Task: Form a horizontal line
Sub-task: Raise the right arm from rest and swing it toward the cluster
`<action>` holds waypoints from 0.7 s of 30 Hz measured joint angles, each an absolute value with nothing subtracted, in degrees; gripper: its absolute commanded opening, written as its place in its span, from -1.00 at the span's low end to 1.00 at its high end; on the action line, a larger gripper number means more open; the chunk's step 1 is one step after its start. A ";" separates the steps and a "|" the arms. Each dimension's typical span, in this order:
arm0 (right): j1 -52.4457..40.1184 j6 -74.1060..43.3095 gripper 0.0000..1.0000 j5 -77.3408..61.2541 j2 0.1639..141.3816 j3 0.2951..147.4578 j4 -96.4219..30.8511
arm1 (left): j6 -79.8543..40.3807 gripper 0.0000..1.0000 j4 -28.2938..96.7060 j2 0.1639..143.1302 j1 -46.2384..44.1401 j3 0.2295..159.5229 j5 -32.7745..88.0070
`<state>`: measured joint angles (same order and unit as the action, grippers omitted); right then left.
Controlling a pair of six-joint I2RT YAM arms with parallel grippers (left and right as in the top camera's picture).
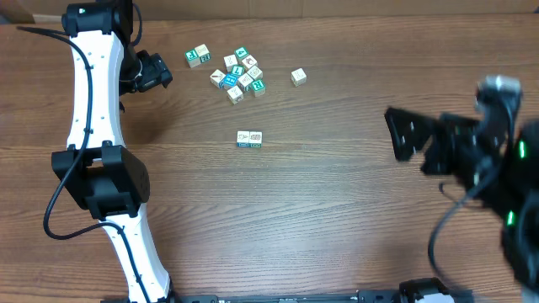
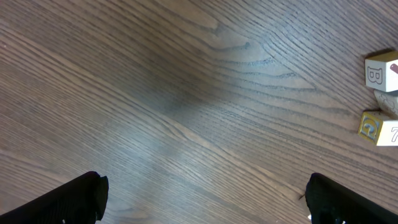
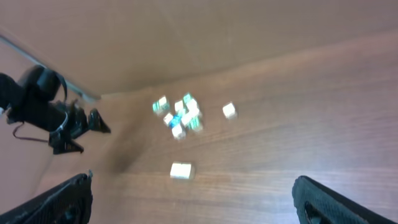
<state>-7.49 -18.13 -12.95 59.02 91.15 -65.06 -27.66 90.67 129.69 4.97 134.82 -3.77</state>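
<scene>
A short horizontal line (image 1: 249, 139) of two cream-and-teal cubes lies side by side at the table's middle; it shows blurred in the right wrist view (image 3: 181, 170). An irregular bunch of similar cubes (image 1: 240, 74) lies behind it, with two cubes together at its left and one (image 1: 298, 77) at its right. My left gripper (image 1: 156, 72) is open and empty, left of the bunch; its wrist view shows two cubes (image 2: 384, 102) at the right edge. My right gripper (image 1: 404, 135) is open and empty, raised at the right.
A cardboard wall (image 3: 186, 37) runs along the table's far edge. The left arm's white links (image 1: 93, 109) stand over the table's left side. The table's far edge (image 1: 337, 18) lies just behind the bunch.
</scene>
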 measured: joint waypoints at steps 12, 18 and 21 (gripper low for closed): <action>-7.49 -18.02 -0.28 -25.30 83.31 105.86 -63.72 | -27.68 0.99 90.63 129.69 4.97 134.82 -3.62; -7.73 -18.26 -0.81 -25.63 89.80 105.86 -71.00 | -27.66 0.99 90.63 129.69 4.97 134.82 -3.62; -8.99 -18.22 -0.80 -22.09 92.33 105.86 -74.41 | -27.66 0.99 90.65 129.69 4.97 134.82 -3.62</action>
